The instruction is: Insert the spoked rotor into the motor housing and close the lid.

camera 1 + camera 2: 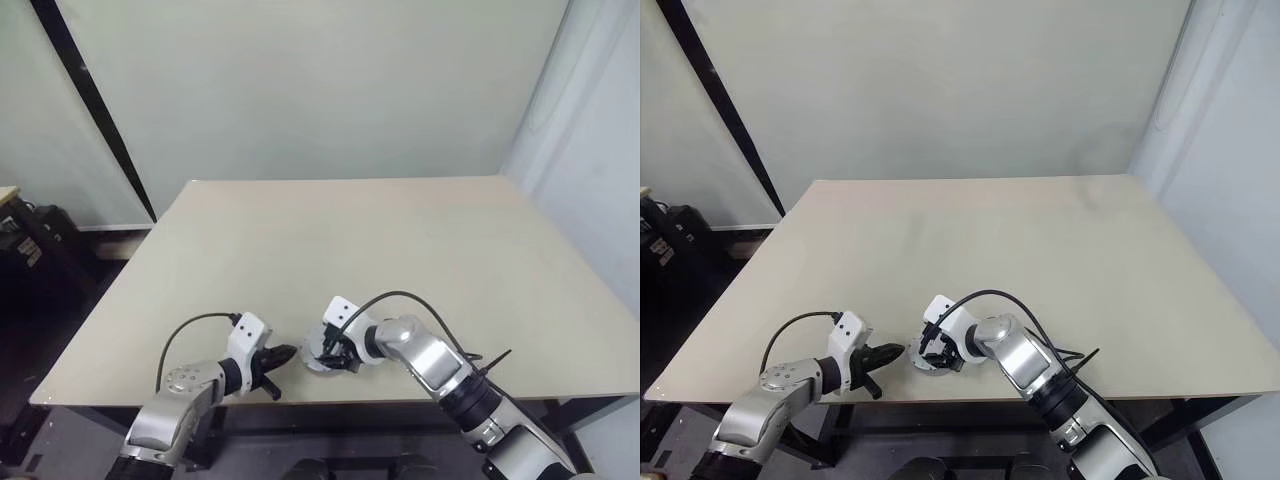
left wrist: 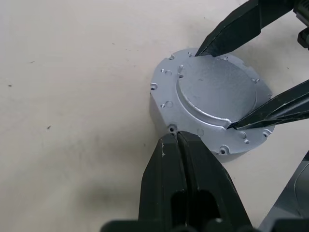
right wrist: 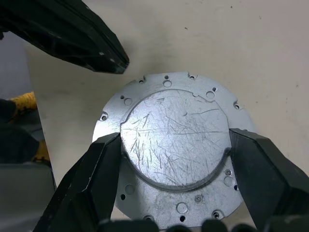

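While the head views show little more than a small silvery lump between the two claws near the front edge of the bench (image 1: 400,250), the wrist views make it out as a squat round metal assembly lying flat. Its upward face is the lid (image 3: 174,140), plain light grey and scratched, with a raised round centre and a flange dotted with small holes. Whatever sits beneath that face, windings or rotor, is covered and cannot be seen; the low side wall of the motor housing (image 2: 161,121) shows under the flange in the left wrist view. Being round, the assembly has no long axis across the bench; its axis stands upright, plain face to the ceiling.

The right claw (image 3: 175,157) stands spread wide, one finger at each side of the raised centre, tips at or on its rim; whether they press it cannot be told. The left claw (image 2: 177,137) has its fingers together, tip just beside the flange's edge, not quite touching it.
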You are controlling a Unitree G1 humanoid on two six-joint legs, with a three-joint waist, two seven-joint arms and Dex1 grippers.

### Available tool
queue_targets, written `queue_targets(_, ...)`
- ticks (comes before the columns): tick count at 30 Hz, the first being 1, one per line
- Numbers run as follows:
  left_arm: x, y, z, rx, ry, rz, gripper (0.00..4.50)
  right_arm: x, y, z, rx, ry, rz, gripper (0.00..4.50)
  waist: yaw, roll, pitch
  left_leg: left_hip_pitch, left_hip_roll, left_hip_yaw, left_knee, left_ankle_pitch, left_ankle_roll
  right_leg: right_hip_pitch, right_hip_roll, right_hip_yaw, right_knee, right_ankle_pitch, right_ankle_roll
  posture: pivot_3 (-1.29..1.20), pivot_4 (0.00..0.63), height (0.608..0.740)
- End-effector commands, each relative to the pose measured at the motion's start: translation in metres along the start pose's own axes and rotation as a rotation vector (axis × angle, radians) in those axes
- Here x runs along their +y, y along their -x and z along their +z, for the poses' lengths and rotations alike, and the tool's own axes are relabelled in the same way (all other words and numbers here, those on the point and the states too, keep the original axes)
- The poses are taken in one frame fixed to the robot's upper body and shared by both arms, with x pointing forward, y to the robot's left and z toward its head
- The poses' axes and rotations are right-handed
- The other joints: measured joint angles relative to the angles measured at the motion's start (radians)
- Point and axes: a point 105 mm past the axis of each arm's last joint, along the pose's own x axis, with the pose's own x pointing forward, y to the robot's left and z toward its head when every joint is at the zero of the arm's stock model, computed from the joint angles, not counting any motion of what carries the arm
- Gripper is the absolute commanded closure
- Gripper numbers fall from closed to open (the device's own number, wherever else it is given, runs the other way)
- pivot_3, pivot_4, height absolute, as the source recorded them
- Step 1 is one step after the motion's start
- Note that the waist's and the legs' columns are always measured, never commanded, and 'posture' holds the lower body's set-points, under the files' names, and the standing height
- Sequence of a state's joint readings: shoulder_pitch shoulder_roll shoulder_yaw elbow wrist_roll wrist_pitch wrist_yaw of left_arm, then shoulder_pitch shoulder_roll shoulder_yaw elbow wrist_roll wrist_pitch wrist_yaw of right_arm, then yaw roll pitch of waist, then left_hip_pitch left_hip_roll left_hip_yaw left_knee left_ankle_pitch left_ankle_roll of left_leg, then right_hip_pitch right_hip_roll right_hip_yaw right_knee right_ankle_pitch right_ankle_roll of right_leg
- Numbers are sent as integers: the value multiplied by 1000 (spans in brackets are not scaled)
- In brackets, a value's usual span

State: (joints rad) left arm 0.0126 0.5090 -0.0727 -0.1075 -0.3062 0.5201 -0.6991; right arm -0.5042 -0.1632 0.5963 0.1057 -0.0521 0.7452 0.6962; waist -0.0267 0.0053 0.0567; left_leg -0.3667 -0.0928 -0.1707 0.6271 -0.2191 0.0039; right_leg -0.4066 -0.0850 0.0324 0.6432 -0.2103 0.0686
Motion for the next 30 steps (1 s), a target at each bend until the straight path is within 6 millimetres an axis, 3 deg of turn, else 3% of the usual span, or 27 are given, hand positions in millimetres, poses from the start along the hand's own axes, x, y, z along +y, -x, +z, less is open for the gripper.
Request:
queue_targets(1, 1, -3, 12, -32, -47, -1, 4500, -3, 1, -7, 44, 28, -6, 1291, 0, 0, 0, 0, 0, 0, 0, 0, 0, 0, 0, 0, 0, 0, 0, 0, 0, 740)
queue_targets(17, -4, -28, 8, 1, -73, -36, 4500, -7, 4, -10, 61, 17, 10, 1291, 4, 1, 0, 0, -1, -1, 0, 0, 0, 1, 0, 0, 0, 0, 0, 0, 0, 740)
queue_targets(25, -12, -45, -2, 64, -73, -84, 4500, -8, 4, -11, 64, 15, 8, 1291, 11, 6, -4, 1, -2, -1, 0, 0, 0, 3, -1, 0, -1, 0, 1, 0, 0, 740)
queue_targets(30, -18, -46, -10, 116, -79, -128, 4500, -9, 4, -10, 62, 10, 2, 1291, 13, 8, -6, 2, -2, -1, 0, 0, 0, 4, -1, 0, -1, 0, 1, 0, 0, 740)
